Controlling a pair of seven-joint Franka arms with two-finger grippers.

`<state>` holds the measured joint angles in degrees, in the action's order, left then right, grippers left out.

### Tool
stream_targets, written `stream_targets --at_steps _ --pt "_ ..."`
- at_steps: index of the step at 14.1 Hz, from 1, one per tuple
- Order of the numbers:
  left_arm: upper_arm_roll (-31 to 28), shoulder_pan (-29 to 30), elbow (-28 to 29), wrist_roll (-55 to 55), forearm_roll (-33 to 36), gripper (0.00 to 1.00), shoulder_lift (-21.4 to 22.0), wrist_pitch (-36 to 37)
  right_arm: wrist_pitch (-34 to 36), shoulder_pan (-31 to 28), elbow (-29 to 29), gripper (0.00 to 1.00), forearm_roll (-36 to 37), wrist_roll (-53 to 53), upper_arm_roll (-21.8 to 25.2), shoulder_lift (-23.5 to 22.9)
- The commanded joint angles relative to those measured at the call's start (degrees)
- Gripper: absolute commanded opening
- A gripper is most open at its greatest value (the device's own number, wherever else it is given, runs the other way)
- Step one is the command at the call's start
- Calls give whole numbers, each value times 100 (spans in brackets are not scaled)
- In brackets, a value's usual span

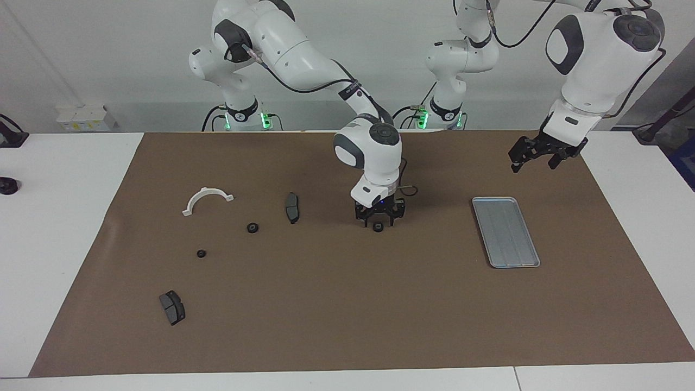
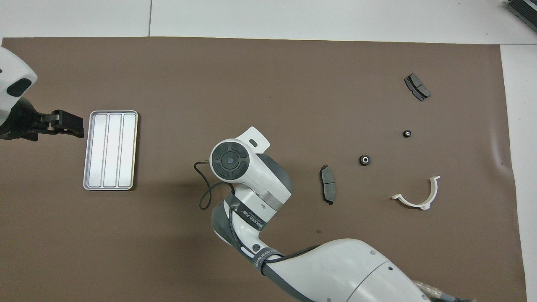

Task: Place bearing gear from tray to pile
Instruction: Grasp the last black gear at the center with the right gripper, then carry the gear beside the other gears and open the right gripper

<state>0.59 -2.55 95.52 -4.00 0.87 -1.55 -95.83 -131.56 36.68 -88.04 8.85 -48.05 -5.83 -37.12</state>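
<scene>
Brown mat; right claw closing on small black ring-shaped bearing gear; left claw released

Bright, even room light from overhead, soft faint shadows just under the right gripper and its arm on the brown mat, pale sheen on the tray beside the left gripper, everything sharp, no blur.

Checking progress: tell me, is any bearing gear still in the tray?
No. The tray shows only bare grooves; the right gripper is closing on one gear mid-mat.

Glossy white arms, dark grey joint caps, black cables, green base lights.
</scene>
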Motion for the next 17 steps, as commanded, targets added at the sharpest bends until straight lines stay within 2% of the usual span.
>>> stream_targets --at_steps 1,4,7,10,13,17 --pt "29 53 204 -13 98 100 190 -59 -116 23 -99 63 169 -214 21 47" --pt "29 62 204 -21 98 100 190 -59 -142 14 -99 42 354 -284 30 47" --pt "38 53 204 -22 98 100 190 -59 -107 23 -82 0 398 -328 30 55" --pt "29 53 204 -22 98 100 190 -59 -72 -134 -134 0 591 -320 38 248" --pt "29 53 204 -22 98 100 190 -59 -133 -704 -352 0 591 -145 30 546" --pt "29 53 204 -22 98 100 190 -59 -142 -1811 -1056 0 469 1398 -14 1206"
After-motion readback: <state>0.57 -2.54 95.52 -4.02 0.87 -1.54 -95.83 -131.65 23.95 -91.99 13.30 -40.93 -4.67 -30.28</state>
